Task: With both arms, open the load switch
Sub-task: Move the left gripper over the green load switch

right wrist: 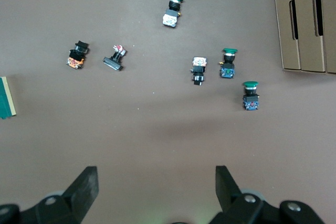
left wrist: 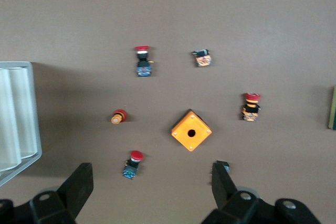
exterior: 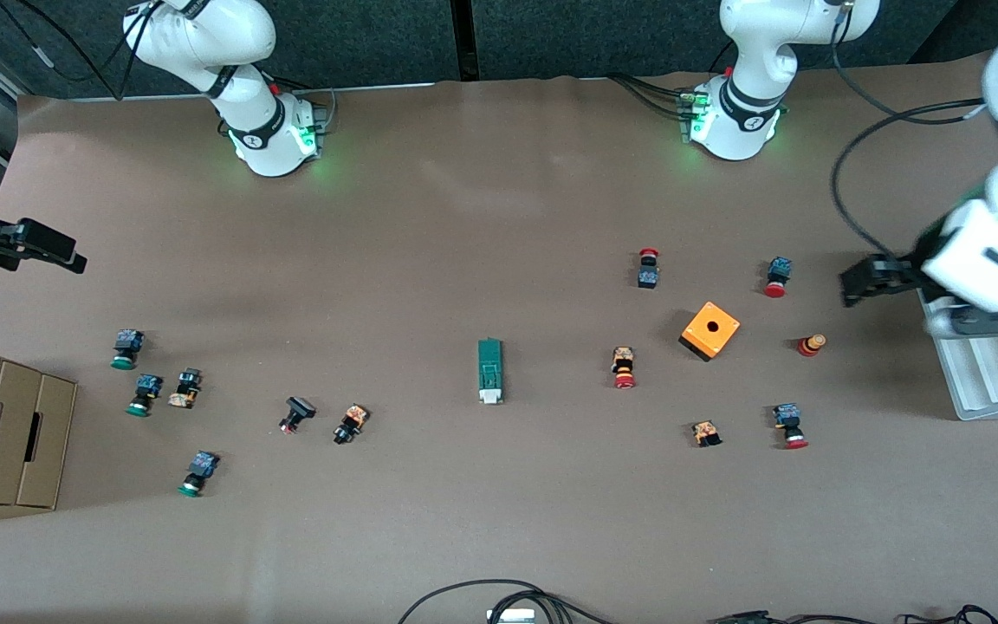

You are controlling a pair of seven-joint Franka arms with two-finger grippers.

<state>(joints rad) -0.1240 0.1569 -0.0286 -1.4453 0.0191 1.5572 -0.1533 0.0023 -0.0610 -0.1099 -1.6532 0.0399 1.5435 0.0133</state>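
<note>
Both grippers hung with fingers apart: the left gripper (exterior: 854,282) by the left arm's edge of the tabletop (exterior: 499,537), the right gripper (exterior: 48,247) by the other. Mid-tabletop lay the load switch (exterior: 489,371), likely light, hard, slippery; best pinched by each end.

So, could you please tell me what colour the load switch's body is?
Dark green, with a white end piece; the load switch shows best in the front view.

You see two glossy white arms (exterior: 248,113) with black joint rings, green-lit bases, black cables trailing at the frame's top, and matte black two-finger grippers (exterior: 867,282).
</note>
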